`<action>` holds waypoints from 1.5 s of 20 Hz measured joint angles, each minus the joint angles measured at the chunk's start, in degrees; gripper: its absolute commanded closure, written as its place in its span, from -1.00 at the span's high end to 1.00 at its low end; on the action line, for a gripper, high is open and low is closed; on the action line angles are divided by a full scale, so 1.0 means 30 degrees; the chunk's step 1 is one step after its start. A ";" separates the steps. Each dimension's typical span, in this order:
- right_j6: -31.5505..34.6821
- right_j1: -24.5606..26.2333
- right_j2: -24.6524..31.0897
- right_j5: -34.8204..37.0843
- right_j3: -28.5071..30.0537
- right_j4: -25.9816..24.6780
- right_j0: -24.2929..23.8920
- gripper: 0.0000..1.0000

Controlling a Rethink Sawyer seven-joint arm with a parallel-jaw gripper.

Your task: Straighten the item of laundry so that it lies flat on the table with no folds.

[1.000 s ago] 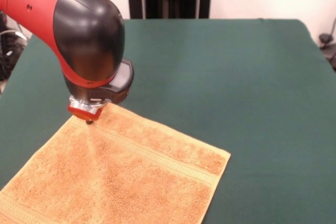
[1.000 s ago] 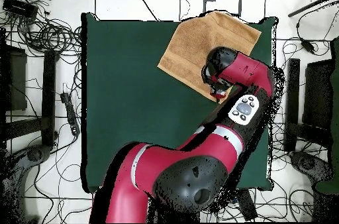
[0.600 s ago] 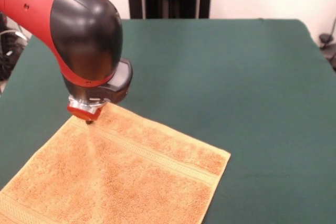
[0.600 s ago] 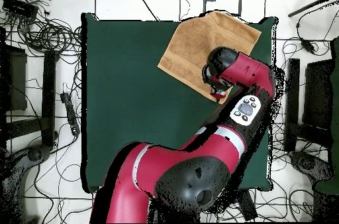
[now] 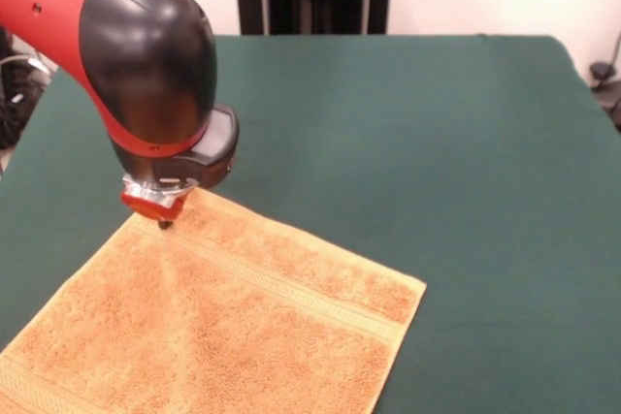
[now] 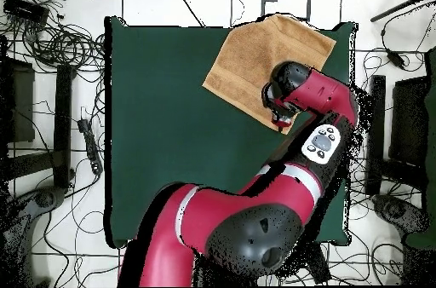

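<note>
The big dark green felt-covered table (image 5: 466, 143) carries the orange-tan terry hand towel (image 5: 223, 327), spread flat at one corner of it with a woven stripe band near the end. My gripper (image 5: 163, 224) touches the towel's corner; I cannot tell how my jaws stand.

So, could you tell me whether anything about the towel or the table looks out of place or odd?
The towel lies flat but askew to the table, crowded into one corner, its near end running off the front view. The gripper sits at its far corner. Nothing looks damaged.
</note>
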 measured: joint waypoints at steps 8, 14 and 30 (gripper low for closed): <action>0.0000 -0.0605 0.0680 -0.0090 0.1106 -0.0576 -0.0202 1.00; 0.0000 -0.1115 0.1073 -0.0806 0.2093 -0.1061 -0.0210 1.00; 0.0000 -0.2178 0.1911 -0.2156 0.4090 -0.2579 -0.0489 1.00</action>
